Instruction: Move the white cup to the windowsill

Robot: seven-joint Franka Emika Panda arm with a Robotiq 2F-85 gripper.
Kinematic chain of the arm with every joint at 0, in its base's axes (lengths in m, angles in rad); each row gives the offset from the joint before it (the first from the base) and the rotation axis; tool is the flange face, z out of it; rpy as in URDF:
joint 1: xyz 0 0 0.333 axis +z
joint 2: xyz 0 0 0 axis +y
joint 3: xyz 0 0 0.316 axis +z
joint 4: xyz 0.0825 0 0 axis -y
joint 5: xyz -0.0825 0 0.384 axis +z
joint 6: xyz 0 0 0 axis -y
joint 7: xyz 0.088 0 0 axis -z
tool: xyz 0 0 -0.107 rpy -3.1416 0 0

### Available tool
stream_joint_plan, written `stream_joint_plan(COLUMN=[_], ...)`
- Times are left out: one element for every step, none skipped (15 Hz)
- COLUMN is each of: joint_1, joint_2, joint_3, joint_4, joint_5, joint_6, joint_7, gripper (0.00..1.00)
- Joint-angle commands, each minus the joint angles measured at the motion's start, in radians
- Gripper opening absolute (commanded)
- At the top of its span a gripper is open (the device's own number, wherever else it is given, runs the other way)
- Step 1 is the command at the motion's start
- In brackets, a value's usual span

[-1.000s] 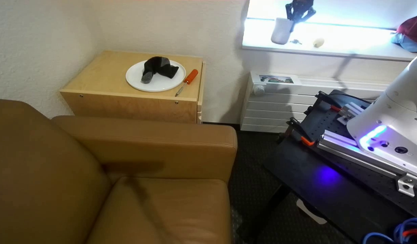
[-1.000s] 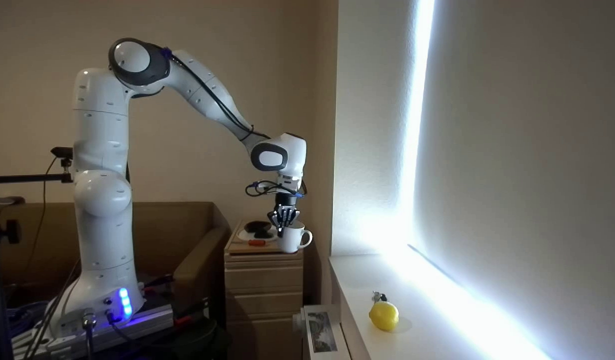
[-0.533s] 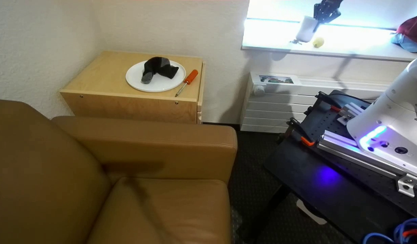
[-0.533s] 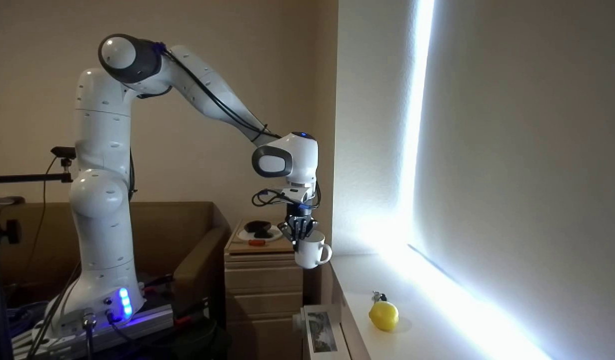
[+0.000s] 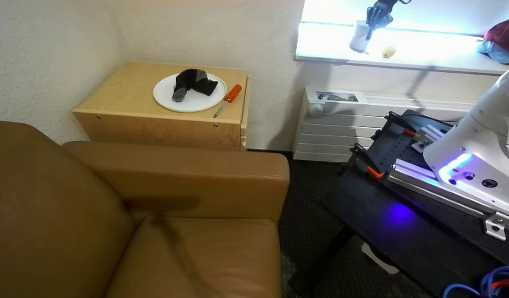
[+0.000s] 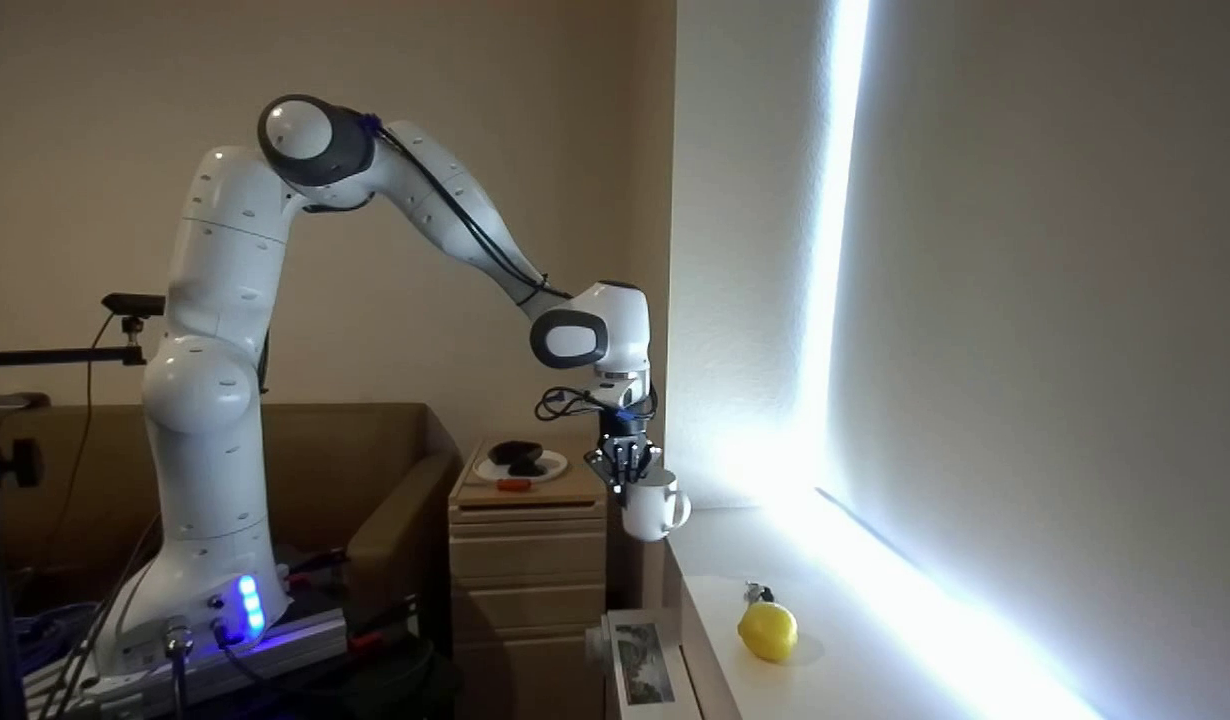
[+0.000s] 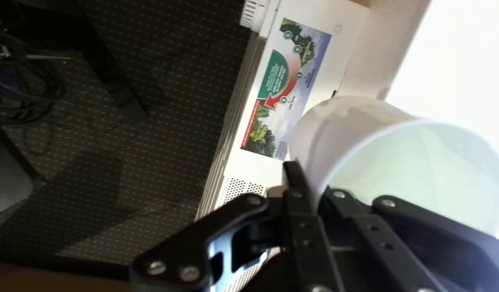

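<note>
The robot arm (image 6: 440,215) is standing tall, bent toward the windowsill (image 6: 865,635). Its gripper (image 7: 314,188) is pointing down, pinching the white cup (image 6: 650,510) by its rim near the windowsill's edge.

We point our gripper (image 6: 621,490) downward, its fingers (image 7: 310,243) clamped close together at the tips. Straight above it sits our wrist (image 6: 627,325); up and back from there our forearm (image 6: 455,210) slopes to the elbow (image 6: 315,140), well above the gripper. Well back from the gripper, our upper arm (image 6: 227,245) leans slightly toward it.
</note>
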Motion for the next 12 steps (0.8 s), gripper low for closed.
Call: stream_joint_plan(joint_1=[0.015, 0.016, 0.011, 0.003, -0.013, -0.026, 0.002, -0.005, -0.011, 0.001, 0.013, 0.012], joint_2=[0.139, 0.182, 0.220, 0.252, 0.282, 0.301, 0.247, 0.273, 0.291, 0.311, 0.342, 0.368], joint_3=[0.017, 0.016, 0.015, 0.016, 0.023, 0.034, 0.023, 0.025, 0.026, 0.019, 0.011, 0.018], joint_4=[0.191, 0.248, 0.306, 0.348, 0.397, 0.426, 0.332, 0.367, 0.391, 0.393, 0.403, 0.415], joint_5=[0.049, 0.056, 0.063, 0.075, 0.101, 0.131, 0.078, 0.093, 0.101, 0.081, 0.063, 0.064], joint_6=[-0.023, -0.028, -0.061, -0.075, -0.098, -0.097, -0.054, -0.061, -0.063, -0.053, -0.037, -0.026], joint_7=[0.128, 0.177, 0.218, 0.257, 0.290, 0.312, 0.283, 0.300, 0.308, 0.318, 0.343, 0.350], gripper=[0.01, 0.01, 0.01, 0.01, 0.01, 0.01, 0.05, 0.05, 0.05, 0.01, 0.01, 0.01])
